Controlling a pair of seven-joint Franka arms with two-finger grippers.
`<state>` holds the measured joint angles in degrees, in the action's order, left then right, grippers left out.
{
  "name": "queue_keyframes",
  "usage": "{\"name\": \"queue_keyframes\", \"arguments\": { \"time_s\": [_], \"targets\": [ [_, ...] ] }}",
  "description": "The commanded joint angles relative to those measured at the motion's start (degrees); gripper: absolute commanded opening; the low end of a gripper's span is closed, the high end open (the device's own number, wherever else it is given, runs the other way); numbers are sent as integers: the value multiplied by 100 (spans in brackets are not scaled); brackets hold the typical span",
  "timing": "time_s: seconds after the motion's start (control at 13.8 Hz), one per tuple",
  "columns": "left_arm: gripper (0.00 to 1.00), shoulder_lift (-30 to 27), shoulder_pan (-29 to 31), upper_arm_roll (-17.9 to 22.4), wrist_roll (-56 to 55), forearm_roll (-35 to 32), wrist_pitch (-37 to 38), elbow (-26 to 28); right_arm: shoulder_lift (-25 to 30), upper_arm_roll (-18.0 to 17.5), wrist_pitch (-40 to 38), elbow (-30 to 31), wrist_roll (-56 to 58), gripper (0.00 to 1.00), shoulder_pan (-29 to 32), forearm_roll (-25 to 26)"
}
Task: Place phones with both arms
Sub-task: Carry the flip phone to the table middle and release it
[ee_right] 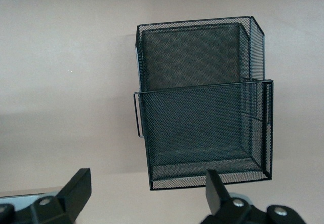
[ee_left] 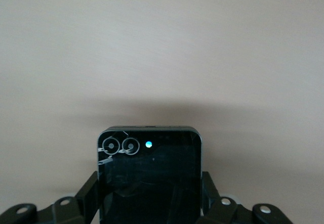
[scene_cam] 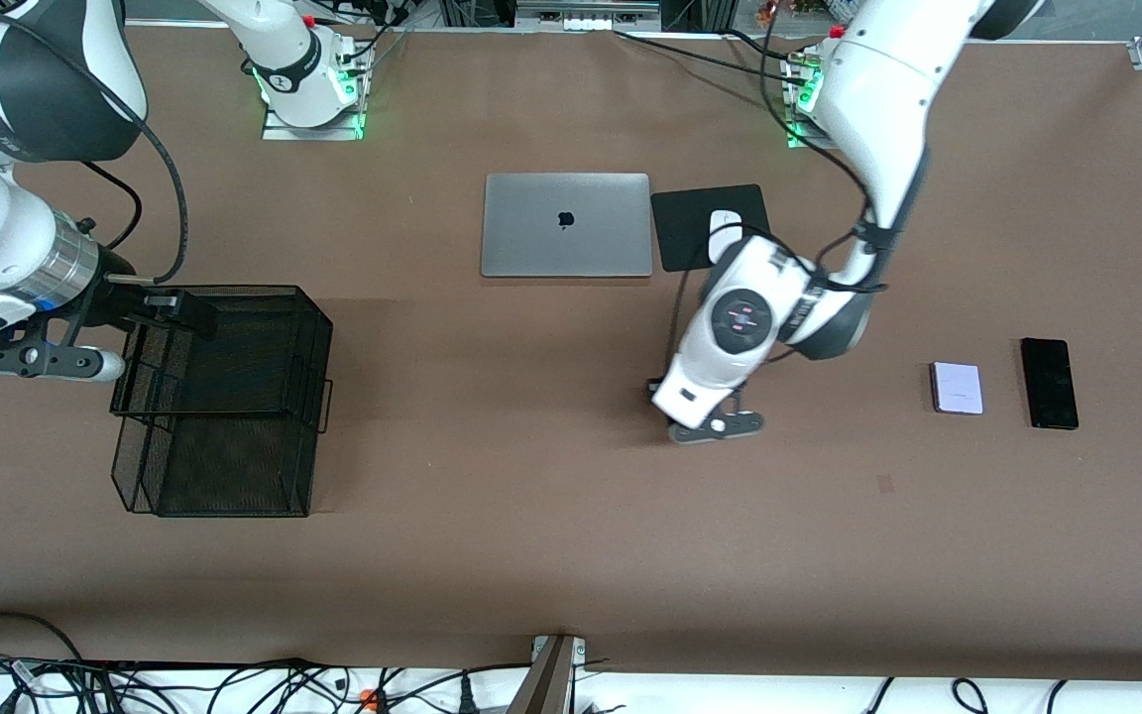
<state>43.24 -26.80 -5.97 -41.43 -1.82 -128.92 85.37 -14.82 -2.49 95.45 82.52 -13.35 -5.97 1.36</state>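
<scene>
My left gripper (scene_cam: 702, 422) is low over the middle of the table, shut on the small squarish black phone (ee_left: 149, 173). Its two fingers press the phone's side edges, and the camera lenses face the wrist camera. The hand hides the phone in the front view. The pale lilac-white phone (scene_cam: 957, 388) and the longer black slab phone (scene_cam: 1049, 383) lie side by side on the table toward the left arm's end. My right gripper (scene_cam: 170, 309) is open and empty over the rim of a black mesh basket (scene_cam: 234, 290). The right wrist view shows the gripper (ee_right: 147, 181) and the basket (ee_right: 202, 21).
A closed silver laptop (scene_cam: 566, 224) lies near the robots' bases. Beside it a white mouse (scene_cam: 725, 230) sits on a black mouse pad (scene_cam: 690, 213). Cables run along the table edge nearest the front camera (scene_cam: 234, 684).
</scene>
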Motion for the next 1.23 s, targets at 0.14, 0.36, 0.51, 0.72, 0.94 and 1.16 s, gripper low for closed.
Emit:
{"name": "queue_keyframes", "arguments": {
  "time_s": [0.14,0.36,0.51,0.72,0.94,1.16],
  "targets": [
    [0,1070,-965,105,-207,15,166,-1635,49,-15,-9,10,-28,100,-89,110],
    [0,1362,-1300,157,-453,-2,122,-1910,49,-15,-9,10,-28,100,-89,110],
    [0,1493,-1432,184,-638,-20,-62,-1910,49,-15,-9,10,-28,100,-89,110],
    [0,1538,-1468,202,-709,-29,-107,-1910,49,-15,-35,10,-36,100,-89,110],
    [100,1529,-1468,211,-910,-37,-115,-1919,49,-15,-62,18,-19,100,-89,110],
    [100,1494,-1433,324,-1104,-20,356,-2479,58,3,-132,18,25,100,-71,119]
  ]
}}
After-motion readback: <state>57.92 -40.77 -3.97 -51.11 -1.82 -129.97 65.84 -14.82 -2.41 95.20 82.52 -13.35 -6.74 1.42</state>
